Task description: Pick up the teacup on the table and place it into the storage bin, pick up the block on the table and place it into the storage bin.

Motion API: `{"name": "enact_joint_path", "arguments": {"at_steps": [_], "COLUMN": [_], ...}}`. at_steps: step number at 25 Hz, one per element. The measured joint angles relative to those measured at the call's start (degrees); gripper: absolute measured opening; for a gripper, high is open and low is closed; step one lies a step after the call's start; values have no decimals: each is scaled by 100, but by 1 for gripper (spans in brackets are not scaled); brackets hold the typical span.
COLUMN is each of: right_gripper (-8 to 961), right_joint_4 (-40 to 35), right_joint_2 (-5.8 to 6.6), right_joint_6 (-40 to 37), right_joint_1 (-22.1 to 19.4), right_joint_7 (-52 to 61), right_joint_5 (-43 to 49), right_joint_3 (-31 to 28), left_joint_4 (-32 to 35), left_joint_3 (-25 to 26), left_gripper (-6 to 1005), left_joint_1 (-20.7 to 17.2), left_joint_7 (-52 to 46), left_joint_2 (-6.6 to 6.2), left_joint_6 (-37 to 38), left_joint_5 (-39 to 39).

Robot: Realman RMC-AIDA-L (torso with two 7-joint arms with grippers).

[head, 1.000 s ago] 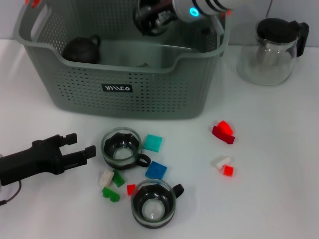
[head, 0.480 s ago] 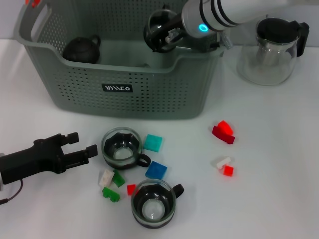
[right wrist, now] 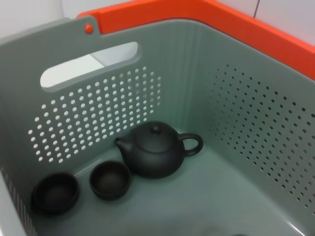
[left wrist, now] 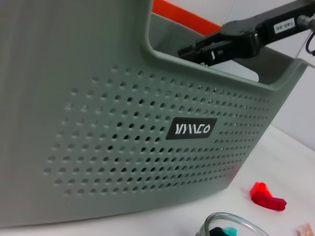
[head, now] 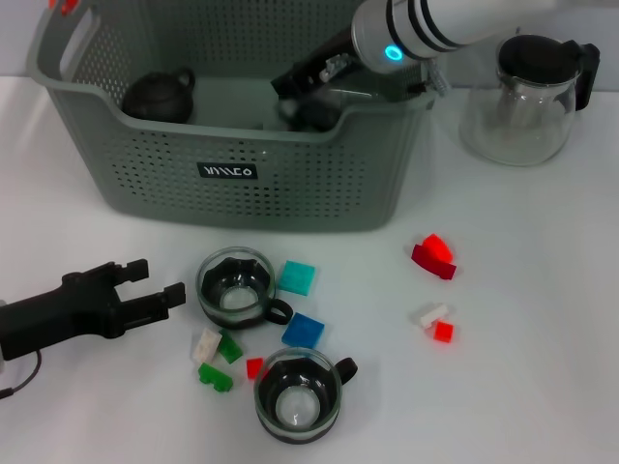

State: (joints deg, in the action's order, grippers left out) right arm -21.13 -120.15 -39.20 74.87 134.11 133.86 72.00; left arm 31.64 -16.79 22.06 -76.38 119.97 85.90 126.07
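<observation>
storage bin (head: 242,174) takes my right end effector (head: 305,87), reaching inside over a dark teacup (head: 314,114); grip unclear. left end effector (head: 160,285) hovers released above desk (head: 542,319).

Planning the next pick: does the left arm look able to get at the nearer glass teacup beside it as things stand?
Probably yes. The left gripper hovers low over the table, fingers open and pointing at the glass teacup, with only bare tabletop between them. The small blocks lie off that line.

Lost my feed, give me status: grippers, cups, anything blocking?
Right gripper inside the bin, over its floor. Left gripper open, low beside the near teacup. Two teacups and the blocks remain on the table. Nothing blocking.
</observation>
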Motion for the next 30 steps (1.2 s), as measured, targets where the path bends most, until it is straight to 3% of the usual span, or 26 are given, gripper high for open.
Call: {"name": "enact_joint_path", "arguments": {"at_steps": [3,5,8,11,14,17,21,25,30], "right_gripper": [281,341,432,424,417,412,412,412,412], "right_joint_4": [-377,-1084,-2643,-3802,-3943,-3688,-3352,-3430,-3851], "right_joint_2": [-1,-10,-12,31,45,59,139,247,299], "right_joint_6": [-42,-181,-608,-1460,-2618,-3798,-5015,-5658,-5823], "right_joint_1": [-181,-617,-1629,-2875,-3704,-4350,-5015,-5588,-5621], "right_joint_7": [-9,-65,-579,-2055,-3445,-4343,-5027,-5046,-4159], "right_joint_5": [-66,-344,-1471,-3678,-5165,-5757,-5232,-3923,-2111], "right_joint_3": [-47,-83,-94,-191,-459,-862,-1313,-1726,-2119], "left_joint_4": [0,0,0,0,-1,-7,-2,113,836], "left_joint_3": [0,3,-1,-1,1,-15,-2,-48,-492], "left_gripper": [844,844,844,843,843,843,844,844,844], "left_joint_1": [-12,-17,-16,-15,20,48,48,36,83], "left_joint_7": [0,0,0,0,0,-22,-50,-216,-1038], "left_joint_2": [0,-1,0,0,-1,0,-14,-45,-107], "left_joint_6": [-17,-20,-20,-21,-46,-70,-66,17,709], "left_joint_5": [0,2,-3,-22,-26,-24,-14,7,52]}}
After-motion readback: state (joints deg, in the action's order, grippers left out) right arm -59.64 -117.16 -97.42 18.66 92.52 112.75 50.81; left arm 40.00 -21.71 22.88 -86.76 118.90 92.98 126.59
